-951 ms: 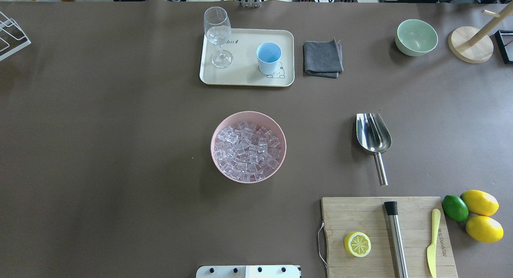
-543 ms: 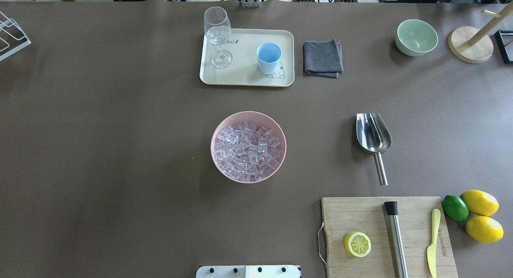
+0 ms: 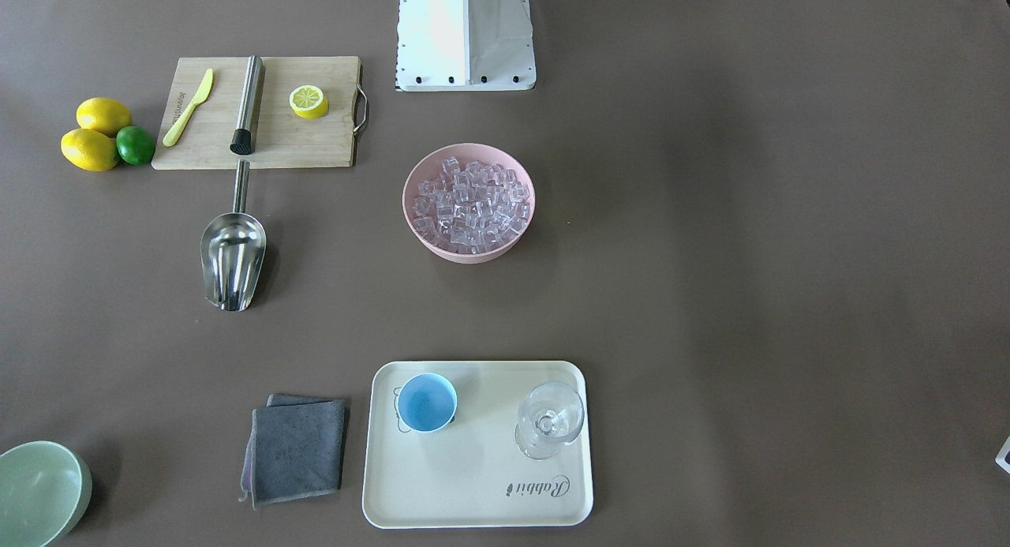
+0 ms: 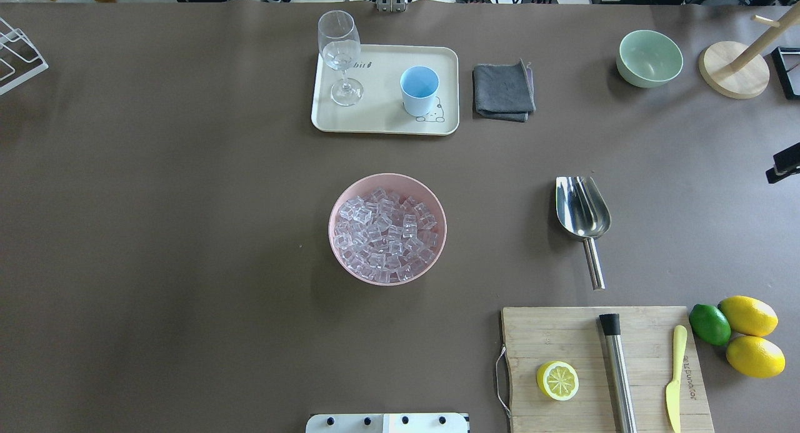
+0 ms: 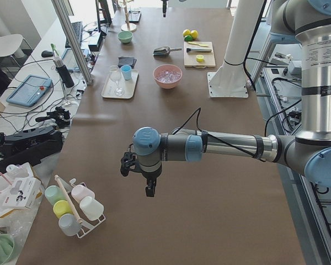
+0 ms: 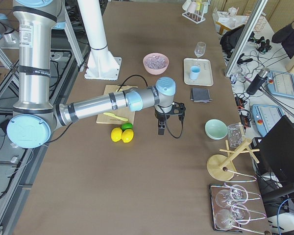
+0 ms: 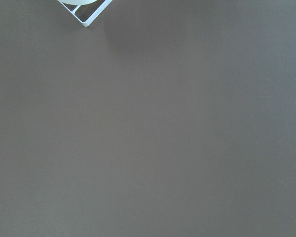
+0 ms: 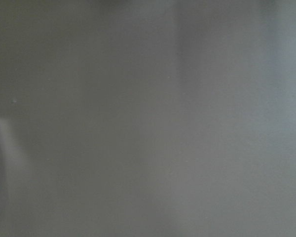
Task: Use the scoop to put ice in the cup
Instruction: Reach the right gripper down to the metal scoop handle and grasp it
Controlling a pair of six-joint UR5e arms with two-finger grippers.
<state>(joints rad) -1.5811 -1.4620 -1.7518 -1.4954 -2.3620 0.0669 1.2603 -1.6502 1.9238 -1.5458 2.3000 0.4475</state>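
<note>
The ice (image 4: 385, 234) is a heap of clear cubes in a pink bowl (image 4: 337, 258) at the table's middle; it also shows in the front view (image 3: 471, 204). The light blue cup (image 4: 419, 89) stands upright on a cream tray (image 4: 381, 117) at the far side. The steel scoop (image 4: 582, 208) lies on the table to the right of the bowl, handle towards the robot. My right gripper (image 6: 160, 129) hangs over the table beyond the scoop; only a black edge of it (image 4: 784, 164) shows overhead. My left gripper (image 5: 149, 190) hangs far off to the left. I cannot tell whether either is open.
A wine glass (image 4: 340, 55) stands on the tray beside the cup. A grey cloth (image 4: 503, 92), a green bowl (image 4: 650, 58) and a wooden stand (image 4: 734, 70) lie at the back right. A cutting board (image 4: 562, 339) with utensils, lemons and a lime (image 4: 709, 323) is at the front right.
A black part of my right gripper has come into the overhead view at the right edge. The objects on the table have not moved.
</note>
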